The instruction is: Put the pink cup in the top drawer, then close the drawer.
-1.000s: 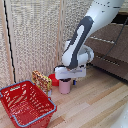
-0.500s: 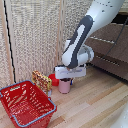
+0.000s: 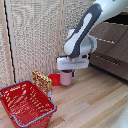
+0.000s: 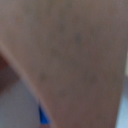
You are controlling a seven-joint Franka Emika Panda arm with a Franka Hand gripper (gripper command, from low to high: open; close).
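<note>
While the claw (image 3: 69, 73) sits over the pink cup (image 3: 66, 78) at frame centre, a red basket (image 3: 26, 102) occupies the lower left; its grip is closed on the cup.

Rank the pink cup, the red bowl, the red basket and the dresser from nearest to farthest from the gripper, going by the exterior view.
1. Pink cup: right under the gripper.
2. Red bowl: just beyond the cup, toward the exterior view's left.
3. Dresser and red basket: too close to call; the dresser on the exterior view's right, the basket at lower left on the floor.
</note>
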